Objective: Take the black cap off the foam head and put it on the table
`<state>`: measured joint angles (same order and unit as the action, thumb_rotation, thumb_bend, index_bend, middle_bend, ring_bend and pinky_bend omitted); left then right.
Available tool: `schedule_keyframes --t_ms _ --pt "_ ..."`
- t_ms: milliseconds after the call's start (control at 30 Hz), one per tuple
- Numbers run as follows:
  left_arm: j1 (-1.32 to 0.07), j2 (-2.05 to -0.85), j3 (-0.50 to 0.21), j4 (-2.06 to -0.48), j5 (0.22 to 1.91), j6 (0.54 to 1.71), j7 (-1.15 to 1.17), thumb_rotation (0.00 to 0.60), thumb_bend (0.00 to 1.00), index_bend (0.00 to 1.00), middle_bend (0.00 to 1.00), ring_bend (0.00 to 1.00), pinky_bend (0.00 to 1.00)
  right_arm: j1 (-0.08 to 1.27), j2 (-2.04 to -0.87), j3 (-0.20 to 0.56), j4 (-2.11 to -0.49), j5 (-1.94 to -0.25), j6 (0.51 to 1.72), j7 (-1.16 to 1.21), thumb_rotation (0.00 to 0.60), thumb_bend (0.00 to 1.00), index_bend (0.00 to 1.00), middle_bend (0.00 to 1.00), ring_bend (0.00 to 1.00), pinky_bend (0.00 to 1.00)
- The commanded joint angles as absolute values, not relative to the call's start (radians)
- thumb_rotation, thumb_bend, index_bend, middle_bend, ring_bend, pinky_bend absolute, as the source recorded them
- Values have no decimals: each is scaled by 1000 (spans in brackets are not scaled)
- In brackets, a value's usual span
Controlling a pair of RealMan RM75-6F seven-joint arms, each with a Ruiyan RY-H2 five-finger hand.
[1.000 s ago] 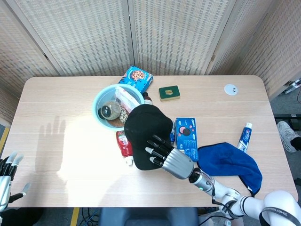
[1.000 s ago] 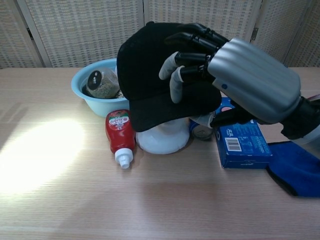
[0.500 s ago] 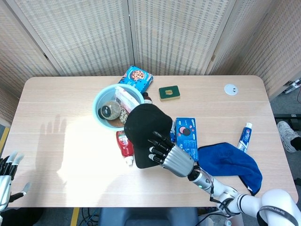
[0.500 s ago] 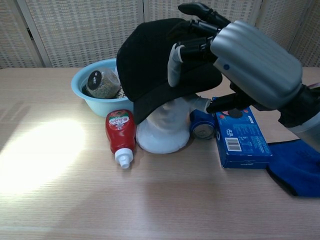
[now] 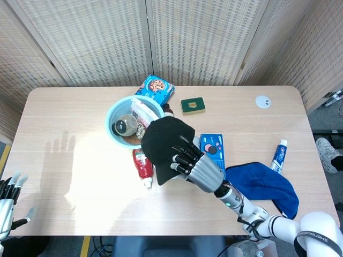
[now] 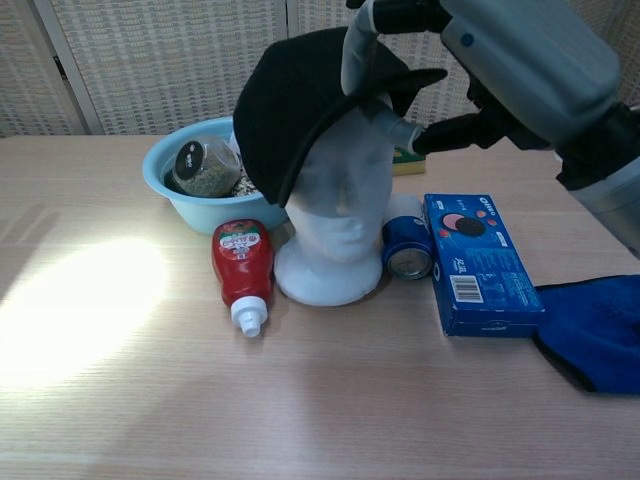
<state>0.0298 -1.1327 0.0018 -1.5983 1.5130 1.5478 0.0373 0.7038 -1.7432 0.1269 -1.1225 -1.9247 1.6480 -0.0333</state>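
From the head view, a light blue bowl (image 5: 119, 113) holding a jar sits at ten o'clock of the black cap (image 5: 163, 143), touching its edge. A red ketchup bottle (image 5: 142, 166) lies at eight o'clock, its white nozzle toward the near edge. A blue cookie box (image 5: 212, 153) lies at three o'clock, partly under the right arm, and a blue cloth (image 5: 262, 185) spreads at four o'clock. Further off lie a snack packet (image 5: 155, 88) at twelve, a green and yellow sponge at one, a small white disc (image 5: 262, 101) and a toothpaste tube (image 5: 278, 155). The wooden table (image 5: 69, 160) has a bright patch of light on its left half; woven screens stand behind. The right hand (image 5: 188, 162) lies over the cap's near right side, dark fingers curled onto the fabric, gripping it. The left hand (image 5: 7, 198) shows at the lower left corner, off the table, fingers spread, holding nothing.

From the chest view, the ketchup bottle (image 6: 241, 271) lies at seven o'clock of the foam head (image 6: 335, 220), just beside its base; a blue can (image 6: 407, 249) lies at four o'clock between the base and the cookie box (image 6: 478, 262). The bowl (image 6: 180, 190) stands behind at ten o'clock. The cap (image 6: 290, 115) is tilted up, its brim lifted clear of the white face, its back on the crown. The right hand (image 6: 500, 60) holds the brim from above, fingers wrapped around its edge, thumb pointing at the head's side.
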Motion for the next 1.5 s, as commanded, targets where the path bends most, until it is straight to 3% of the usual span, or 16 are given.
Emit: schedule_keyframes --t_ms 33,867,1500 --pt "31 -1133 2 -1598 1513 1549 37 600 246 0 0 0 0 712 -1735 138 -1135 -1920 1649 -41 600 611 979 510 228 0" --pt "29 -1136 5 -1597 1518 1546 40 600 246 0 0 0 0 817 -1717 272 -1158 -1824 1584 -105 600 611 979 514 229 0" --pt "20 -1133 2 -1593 1513 1533 33 600 246 0 0 0 0 915 -1684 383 -1045 -1732 1562 -152 600 611 979 515 229 0"
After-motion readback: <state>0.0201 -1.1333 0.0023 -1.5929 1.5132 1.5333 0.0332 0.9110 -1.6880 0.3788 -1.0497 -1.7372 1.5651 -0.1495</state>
